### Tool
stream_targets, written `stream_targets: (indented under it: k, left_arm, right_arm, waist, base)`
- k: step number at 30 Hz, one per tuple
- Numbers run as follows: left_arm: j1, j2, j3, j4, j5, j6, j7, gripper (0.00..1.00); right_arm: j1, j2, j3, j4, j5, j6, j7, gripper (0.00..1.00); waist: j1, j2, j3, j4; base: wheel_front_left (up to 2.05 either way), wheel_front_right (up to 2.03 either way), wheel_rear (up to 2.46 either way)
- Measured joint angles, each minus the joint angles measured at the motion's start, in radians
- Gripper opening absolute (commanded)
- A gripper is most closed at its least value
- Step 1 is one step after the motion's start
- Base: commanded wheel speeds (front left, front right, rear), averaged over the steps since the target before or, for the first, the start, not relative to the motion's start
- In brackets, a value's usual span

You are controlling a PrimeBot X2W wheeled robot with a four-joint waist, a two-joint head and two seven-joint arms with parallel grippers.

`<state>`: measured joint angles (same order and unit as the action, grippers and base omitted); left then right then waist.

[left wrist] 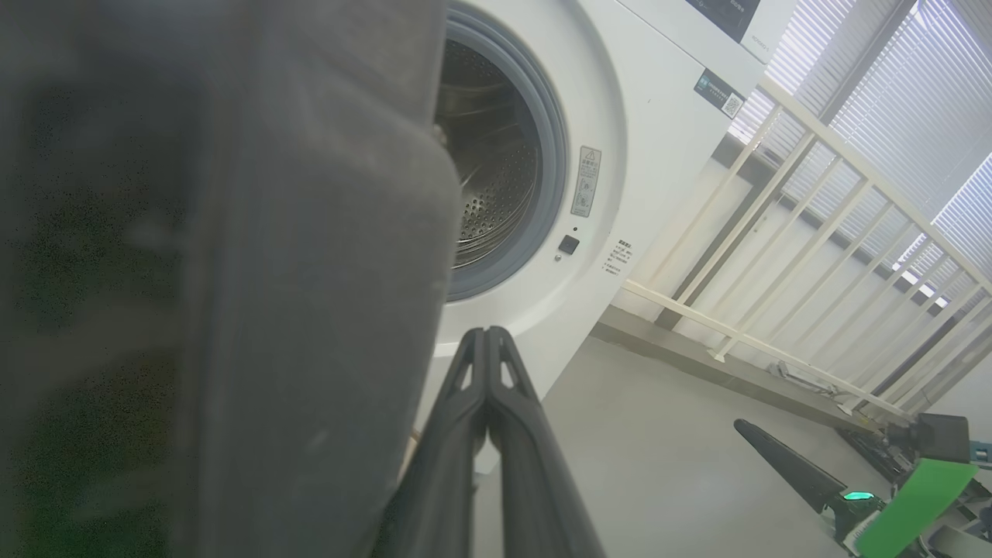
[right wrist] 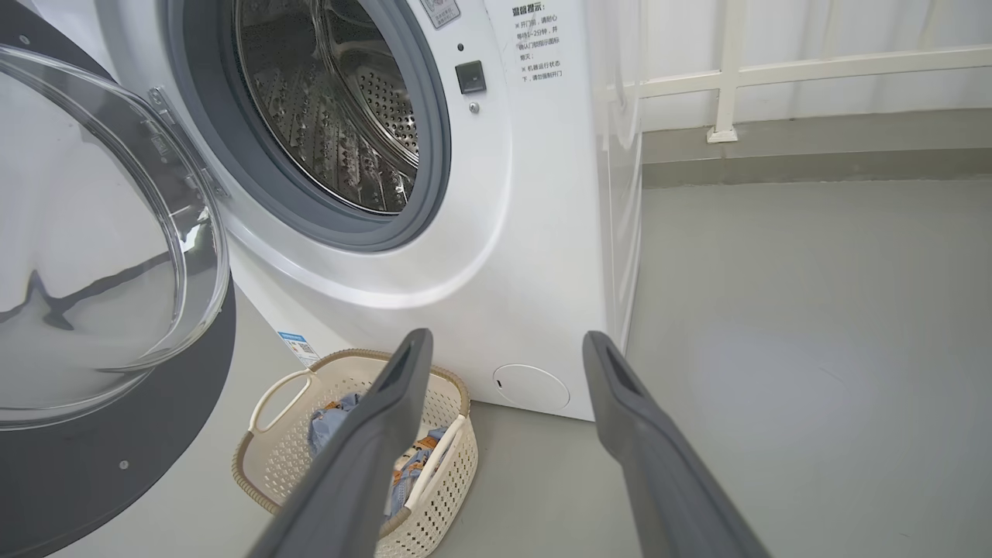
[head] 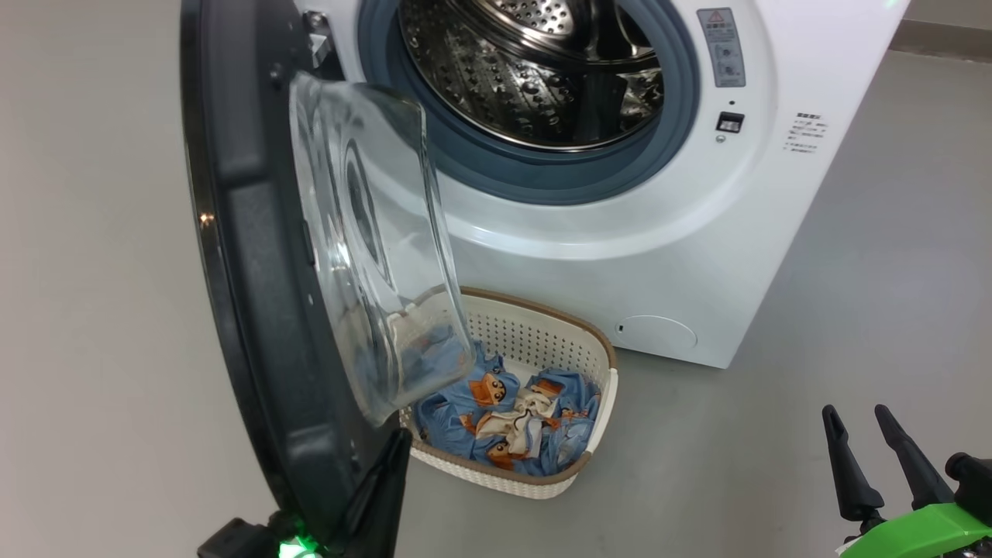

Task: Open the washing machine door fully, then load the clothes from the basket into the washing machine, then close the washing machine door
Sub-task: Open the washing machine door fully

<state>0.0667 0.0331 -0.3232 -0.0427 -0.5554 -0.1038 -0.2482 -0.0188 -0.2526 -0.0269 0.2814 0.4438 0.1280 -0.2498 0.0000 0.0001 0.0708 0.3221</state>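
The washing machine (head: 620, 256) stands with its steel drum (head: 535, 70) showing. The washing machine door (head: 256, 256) hangs open to the left, and its glass bowl (head: 372, 248) juts over the basket (head: 542, 329). Light-blue printed clothes (head: 504, 418) lie in the basket on the floor before the machine. My left gripper (head: 401, 438) is shut with nothing in it, and it rests right against the door's lower inner rim. In the left wrist view the left gripper (left wrist: 487, 333) points at the machine beside the blurred door (left wrist: 271, 310). My right gripper (right wrist: 504, 341) is open to the right of the basket (right wrist: 263, 473).
Bare grey floor (head: 852, 271) stretches to the right of the machine. A white railing (left wrist: 790, 232) and a low kerb (right wrist: 814, 155) stand behind it. The door's dark rim (right wrist: 77, 480) hangs close to the basket's left side.
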Motion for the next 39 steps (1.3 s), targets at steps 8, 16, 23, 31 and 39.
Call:
stream_targets:
  k: [8,16,23,31,39]
  left_arm:
    - [0.018,0.001,0.068,0.002,0.025,0.022,-0.007,0.00]
    - [0.013,0.003,0.173,0.014,0.025,0.055,-0.007,0.00]
    - [-0.001,0.002,0.226,0.030,0.028,0.057,-0.007,0.00]
    - [-0.006,-0.002,0.302,0.048,0.041,0.064,-0.005,0.00]
    - [-0.006,-0.007,0.397,0.049,0.051,0.064,0.000,0.00]
  right_arm:
    - [0.000,0.000,0.000,-0.002,0.000,0.000,0.000,1.00]
    - [-0.001,0.000,0.001,-0.006,0.000,0.000,0.000,1.00]
    - [-0.003,-0.003,0.001,-0.008,0.000,0.000,0.000,1.00]
    - [-0.003,-0.004,0.003,-0.009,0.000,0.000,0.000,1.00]
    - [-0.003,-0.004,0.008,-0.009,0.000,0.000,0.000,1.00]
  waist:
    - [0.0000,0.0000,0.010,0.028]
    - [0.0000,0.0000,0.027,0.043]
    - [0.0000,0.0000,0.037,0.048]
    - [0.0000,0.0000,0.037,0.050]
    - [0.0000,-0.0001,0.042,0.050]
  base:
    - [0.00,0.00,0.00]
    - [0.00,0.00,0.00]
    - [0.00,0.00,0.00]
    - [0.00,0.00,0.00]
    - [0.00,0.00,0.00]
